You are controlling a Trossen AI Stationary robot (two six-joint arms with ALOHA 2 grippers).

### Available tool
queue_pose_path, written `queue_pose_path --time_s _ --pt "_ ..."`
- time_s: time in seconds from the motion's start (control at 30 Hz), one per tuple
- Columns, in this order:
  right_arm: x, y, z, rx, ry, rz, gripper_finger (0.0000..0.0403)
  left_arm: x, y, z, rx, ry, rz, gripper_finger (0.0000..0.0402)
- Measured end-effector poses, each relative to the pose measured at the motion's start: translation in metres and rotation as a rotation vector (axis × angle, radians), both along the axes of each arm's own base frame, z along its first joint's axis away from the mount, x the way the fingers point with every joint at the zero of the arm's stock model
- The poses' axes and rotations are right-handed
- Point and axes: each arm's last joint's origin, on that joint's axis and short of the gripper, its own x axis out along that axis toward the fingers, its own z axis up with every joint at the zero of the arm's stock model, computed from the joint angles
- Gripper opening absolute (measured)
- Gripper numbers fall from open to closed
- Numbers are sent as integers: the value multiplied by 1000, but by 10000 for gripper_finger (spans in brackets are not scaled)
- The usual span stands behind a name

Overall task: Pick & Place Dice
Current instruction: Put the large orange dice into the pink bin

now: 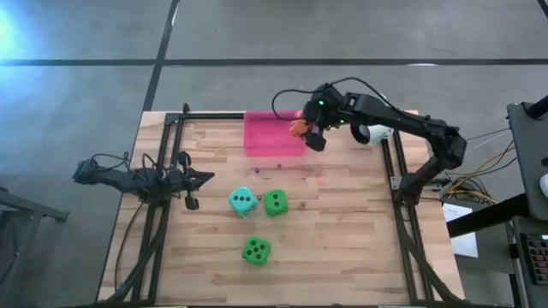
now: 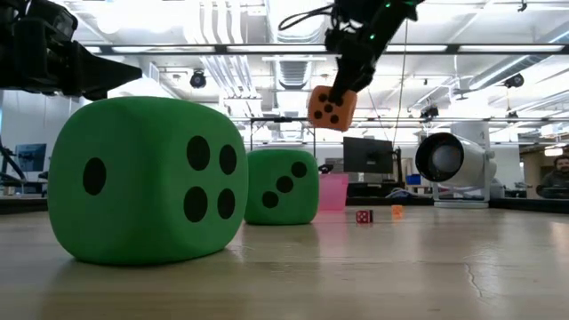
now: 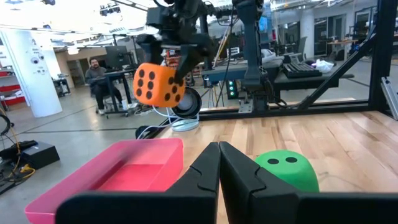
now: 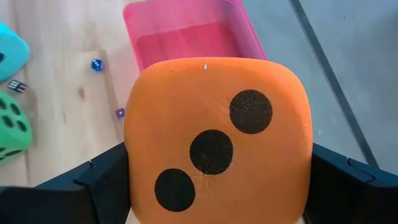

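Nearest the front edge of the bench (image 1: 342, 265) sits one green die (image 1: 256, 250), with open wood all round it. Beyond it the second green die (image 1: 275, 203) and the single teal die (image 1: 242, 201) stand just beside each other mid-bench. The left claw (image 1: 193, 204) waits clenched near the left edge. Farthest, the right claw (image 1: 310, 130) grasps the one orange die (image 1: 298, 127) in the air over the pink tray (image 1: 265, 141) at the far edge
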Motion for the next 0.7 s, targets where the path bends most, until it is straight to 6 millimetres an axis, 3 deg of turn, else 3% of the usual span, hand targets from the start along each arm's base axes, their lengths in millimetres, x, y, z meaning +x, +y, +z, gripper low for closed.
queue_pose_path --time_s 0.7 --pt "68 -40 -4 21 55 222 345 0 1 1 -20 -9 21 15"
